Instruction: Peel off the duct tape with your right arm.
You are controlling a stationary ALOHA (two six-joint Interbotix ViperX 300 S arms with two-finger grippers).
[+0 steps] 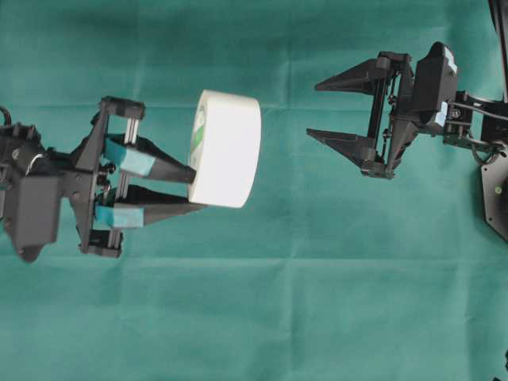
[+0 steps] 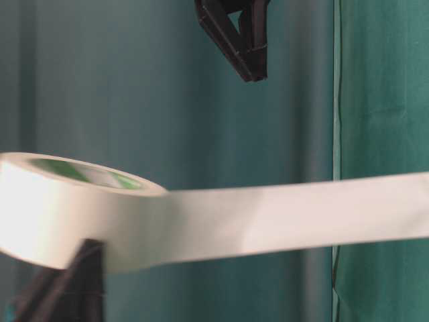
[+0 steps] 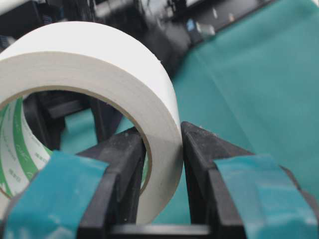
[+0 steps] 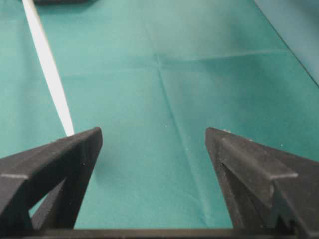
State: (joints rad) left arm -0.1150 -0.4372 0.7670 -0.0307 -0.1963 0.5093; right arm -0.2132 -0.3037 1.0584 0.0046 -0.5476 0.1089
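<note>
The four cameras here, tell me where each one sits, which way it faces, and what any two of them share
Overhead: above, facing down on the green cloth; left gripper clamps the duct tape, right gripper open.
Table-level: low, facing sideways; blurred roll close, a black finger above.
Left wrist: behind its teal-strip fingers, pinching the roll's wall.
Right wrist: behind its spread fingers, facing cloth and a white strip of tape.
Shared: overhead and left wrist both show the grip.

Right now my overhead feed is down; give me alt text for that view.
The left gripper clamps the wall of the white duct tape, holding the roll on edge above the green cloth. The right gripper hangs open to its right, apart from it.
</note>
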